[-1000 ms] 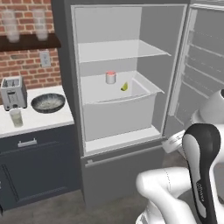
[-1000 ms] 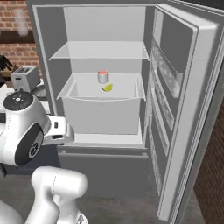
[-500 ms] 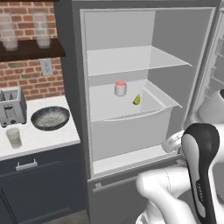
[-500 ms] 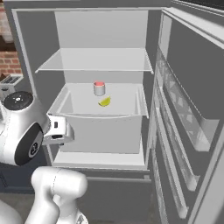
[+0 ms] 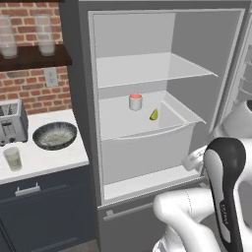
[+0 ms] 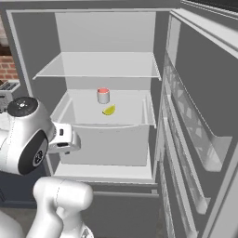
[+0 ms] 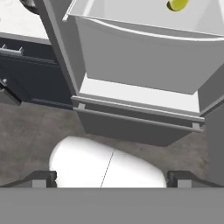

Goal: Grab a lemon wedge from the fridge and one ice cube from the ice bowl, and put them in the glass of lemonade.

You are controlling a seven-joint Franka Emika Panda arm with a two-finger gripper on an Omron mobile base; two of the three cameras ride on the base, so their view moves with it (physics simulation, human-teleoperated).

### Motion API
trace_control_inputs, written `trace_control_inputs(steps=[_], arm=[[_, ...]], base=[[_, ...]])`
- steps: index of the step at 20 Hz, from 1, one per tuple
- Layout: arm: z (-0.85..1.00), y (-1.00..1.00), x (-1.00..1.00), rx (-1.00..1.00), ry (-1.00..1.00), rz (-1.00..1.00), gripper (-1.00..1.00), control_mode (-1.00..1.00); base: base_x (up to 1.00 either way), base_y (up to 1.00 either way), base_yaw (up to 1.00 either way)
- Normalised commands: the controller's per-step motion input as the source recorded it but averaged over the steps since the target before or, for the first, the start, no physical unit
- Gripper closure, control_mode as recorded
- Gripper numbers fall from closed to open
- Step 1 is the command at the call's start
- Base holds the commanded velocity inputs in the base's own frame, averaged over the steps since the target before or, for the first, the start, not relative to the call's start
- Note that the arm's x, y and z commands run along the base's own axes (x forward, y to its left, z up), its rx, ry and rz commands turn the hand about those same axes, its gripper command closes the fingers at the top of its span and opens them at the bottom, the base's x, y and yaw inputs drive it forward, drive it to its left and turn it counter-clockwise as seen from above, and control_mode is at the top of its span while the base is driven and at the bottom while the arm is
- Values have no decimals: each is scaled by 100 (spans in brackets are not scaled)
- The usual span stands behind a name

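Tall dark grey fridge with a white inside, door wide open, in the middle of the left base view. Tiny yellow-green lemon wedge lying on the shelf above the white drawer bin, near the middle of the frame. Small white cup with a red top standing upright just to the upper left of the wedge, close but apart. Bare white shelf above them.

Wide shallow dark grey ice bowl with a pale speckled inside sitting on the white worktop at the left of the frame. Small short clear glass of pale lemonade at the lower left of the bowl, apart from it. Silver toaster at the left edge, beside the bowl. Two tall frosted glasses on the dark shelf at the upper left, against red brick wall.

In the right base view, same wedge in the middle, cup just above it, fridge door filling the right side.

In the hand view, end effector spread wide at the bottom, two dark finger tips far apart, holding nothing. Yellow wedge at the top edge, far from the tips. Grey floor at the left.
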Motion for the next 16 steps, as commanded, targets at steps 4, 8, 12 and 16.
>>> trace_control_inputs(steps=[4, 8, 12, 16], arm=[[-8, -6, 59, 0, -4, 0, -100, -100], [-8, 0, 80, 0, -7, -1, -100, -100], [-3, 0, 63, 0, -4, -4, -100, -100], [-1, 0, 72, 0, -6, -5, -100, -100]], base=[[0, 0, 0], [0, 0, 0], [0, 0, 0], [0, 0, 0]])
